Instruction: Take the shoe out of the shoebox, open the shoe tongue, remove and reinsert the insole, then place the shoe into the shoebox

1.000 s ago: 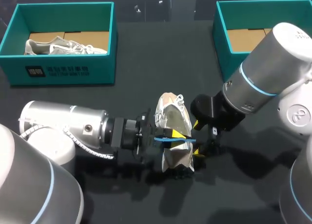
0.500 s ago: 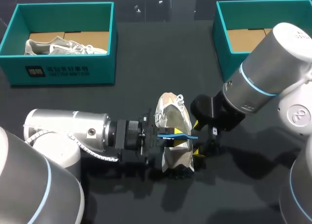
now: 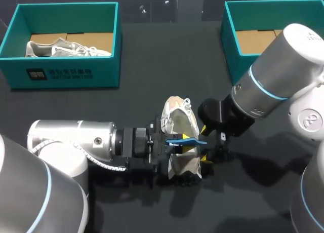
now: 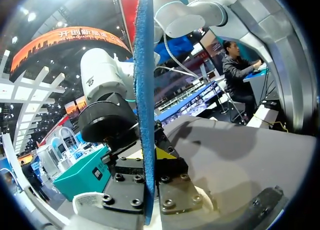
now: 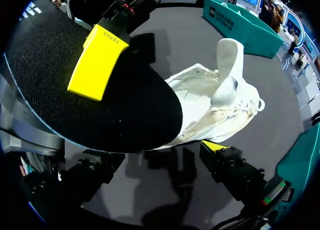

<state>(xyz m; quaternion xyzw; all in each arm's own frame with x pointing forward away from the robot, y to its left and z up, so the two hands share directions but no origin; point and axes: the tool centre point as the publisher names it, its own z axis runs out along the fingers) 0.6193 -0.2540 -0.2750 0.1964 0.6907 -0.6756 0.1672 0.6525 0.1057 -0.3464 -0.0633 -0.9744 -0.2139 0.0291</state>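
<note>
Shoe (image 3: pixel 178 119) on table (image 3: pixel 152 55); L box (image 3: pixel 66 73), R box (image 3: pixel 230 40) behind.

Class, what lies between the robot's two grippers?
The white shoe, with the blue insole held by the left gripper over its opening; the head view shows this.

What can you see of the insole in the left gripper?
The insole is thin and flat, with a blue edge and a black mesh-like face. It is held across the white shoe, over its opening. The left gripper is shut on it, one yellow fingertip pressed against the black face.
</note>
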